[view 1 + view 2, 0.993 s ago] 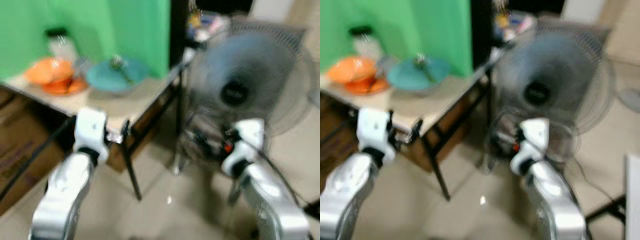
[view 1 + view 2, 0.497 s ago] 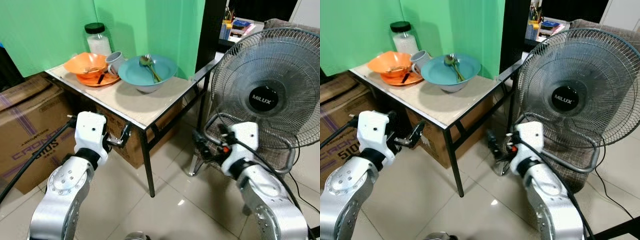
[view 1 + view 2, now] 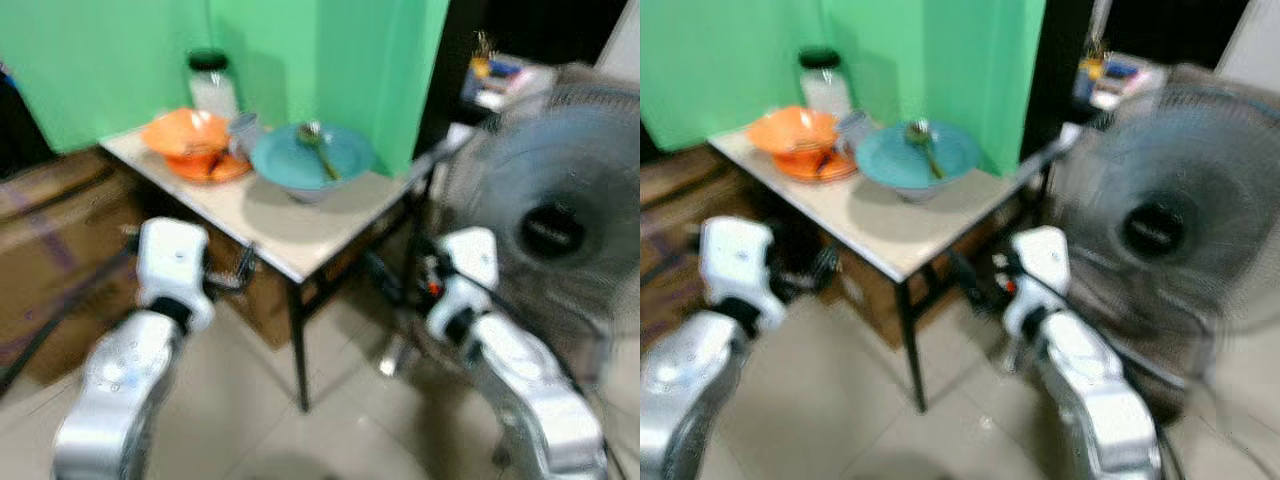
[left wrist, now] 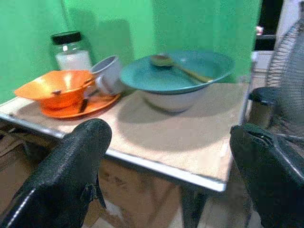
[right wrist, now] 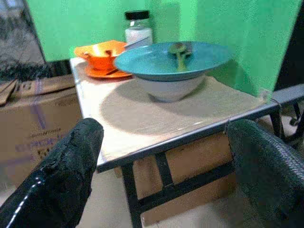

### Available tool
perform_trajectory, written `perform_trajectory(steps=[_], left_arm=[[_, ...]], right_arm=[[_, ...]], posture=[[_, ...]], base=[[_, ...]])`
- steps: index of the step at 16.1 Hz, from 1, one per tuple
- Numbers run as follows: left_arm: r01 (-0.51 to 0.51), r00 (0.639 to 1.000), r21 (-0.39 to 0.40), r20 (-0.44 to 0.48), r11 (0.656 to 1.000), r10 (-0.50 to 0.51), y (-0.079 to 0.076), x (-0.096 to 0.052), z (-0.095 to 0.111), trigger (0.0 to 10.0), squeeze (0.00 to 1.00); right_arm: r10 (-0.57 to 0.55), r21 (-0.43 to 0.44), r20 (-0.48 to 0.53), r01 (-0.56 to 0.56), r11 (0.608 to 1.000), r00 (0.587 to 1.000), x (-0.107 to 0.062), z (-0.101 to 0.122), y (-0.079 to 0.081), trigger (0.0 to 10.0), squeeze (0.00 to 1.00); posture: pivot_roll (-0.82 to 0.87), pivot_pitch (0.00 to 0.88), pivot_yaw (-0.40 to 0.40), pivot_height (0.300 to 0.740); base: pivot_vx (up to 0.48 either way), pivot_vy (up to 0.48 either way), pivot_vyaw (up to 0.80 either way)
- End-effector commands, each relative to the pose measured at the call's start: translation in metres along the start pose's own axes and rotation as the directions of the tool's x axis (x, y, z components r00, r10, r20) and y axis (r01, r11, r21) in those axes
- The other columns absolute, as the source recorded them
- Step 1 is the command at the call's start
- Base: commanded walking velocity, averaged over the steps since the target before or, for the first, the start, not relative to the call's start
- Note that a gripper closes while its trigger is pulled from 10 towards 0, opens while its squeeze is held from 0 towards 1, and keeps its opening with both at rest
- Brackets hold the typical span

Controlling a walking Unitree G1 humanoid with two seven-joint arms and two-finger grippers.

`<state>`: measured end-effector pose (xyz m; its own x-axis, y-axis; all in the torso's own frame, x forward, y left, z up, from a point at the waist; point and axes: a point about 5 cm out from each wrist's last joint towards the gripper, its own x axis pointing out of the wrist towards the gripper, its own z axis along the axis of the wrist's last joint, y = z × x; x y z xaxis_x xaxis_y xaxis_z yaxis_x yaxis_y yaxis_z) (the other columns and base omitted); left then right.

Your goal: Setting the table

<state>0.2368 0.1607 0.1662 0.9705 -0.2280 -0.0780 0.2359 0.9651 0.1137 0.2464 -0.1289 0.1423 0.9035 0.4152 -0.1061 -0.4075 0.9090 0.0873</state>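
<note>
A small table (image 3: 300,235) with a pale top and dark metal legs stands in the upper middle of the head view, in front of a green backdrop (image 3: 120,50). On its far end, toward the upper left of the frame, an orange bowl (image 4: 54,90) sits on an orange plate (image 4: 83,107), with a glass jar (image 4: 71,50) with a black lid behind them and a grey mug (image 4: 107,76) lying tilted just beside the bowl. Nearer the middle of the tabletop stands a wide teal bowl (image 4: 175,76) with a spoon (image 4: 178,66) resting across its inside. A large fan (image 3: 555,225) stands on the floor at the right of the frame, well blurred. Cardboard boxes (image 3: 45,260) lie at the left, beside and under the table. Both silver arms reach forward from the bottom of the head view, below the table edge: the left gripper (image 4: 168,166) hangs near the table's front corner, its two black fingers (image 4: 71,175) spread wide and holding nothing; the right gripper (image 5: 164,166) sits lower right of the table, toward the fan, its fingers (image 5: 66,180) likewise spread apart and empty.
</note>
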Motion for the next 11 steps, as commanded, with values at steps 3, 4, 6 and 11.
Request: perform_trajectory(steps=[3,4,6,11], left_arm=[[-0.007,1.000,0.006,0.013,1.000,0.007,0.001,-0.001,0.005,10.0,0.00],[-0.009,1.000,0.013,0.008,1.000,0.009,0.002,-0.002,0.005,10.0,0.00],[-0.014,1.000,0.021,0.008,1.000,0.014,0.005,0.000,0.004,10.0,0.00],[0.006,1.000,0.025,0.009,1.000,-0.007,0.005,0.002,0.005,10.0,0.00]], right_arm=[[0.039,0.004,0.027,-0.039,0.999,0.999,0.003,0.007,-0.001,10.0,1.00],[0.045,-0.003,0.031,-0.045,0.999,0.999,0.004,0.008,0.000,10.0,1.00],[0.026,-0.003,0.053,-0.026,1.000,0.998,0.010,0.013,0.001,10.0,1.00],[-0.001,-0.003,0.041,0.001,1.000,0.999,0.015,0.023,-0.002,10.0,0.00]], posture=[[0.21,0.000,0.001,0.740],[0.21,0.000,-0.002,0.740],[0.20,0.000,0.003,0.740],[0.20,0.000,0.000,0.740]], base=[[0.287,0.000,0.80],[0.285,0.000,0.80],[0.283,0.000,0.40],[0.286,0.000,0.00]])
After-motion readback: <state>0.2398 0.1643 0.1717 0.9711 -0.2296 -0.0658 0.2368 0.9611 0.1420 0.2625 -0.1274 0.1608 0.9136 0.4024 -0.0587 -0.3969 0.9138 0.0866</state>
